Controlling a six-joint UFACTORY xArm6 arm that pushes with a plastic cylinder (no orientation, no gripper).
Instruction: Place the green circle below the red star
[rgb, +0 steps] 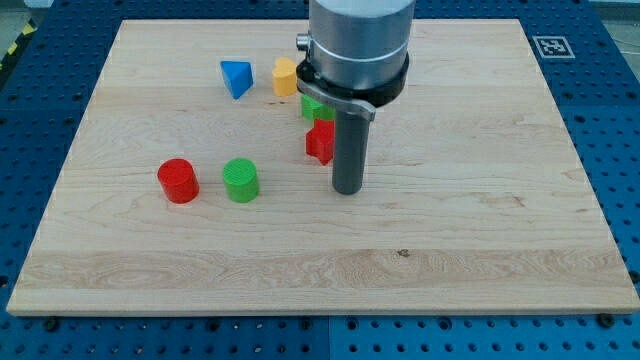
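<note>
The green circle is a short green cylinder at the board's left-centre. The red star lies to its upper right, partly hidden behind my rod. My tip rests on the board just to the lower right of the red star and well to the right of the green circle, touching neither as far as I can see. The arm's grey body covers the top centre of the view.
A red circle sits just left of the green circle. A blue triangular block and a yellow block lie near the top. Another green block is mostly hidden under the arm. The wooden board ends at blue perforated table.
</note>
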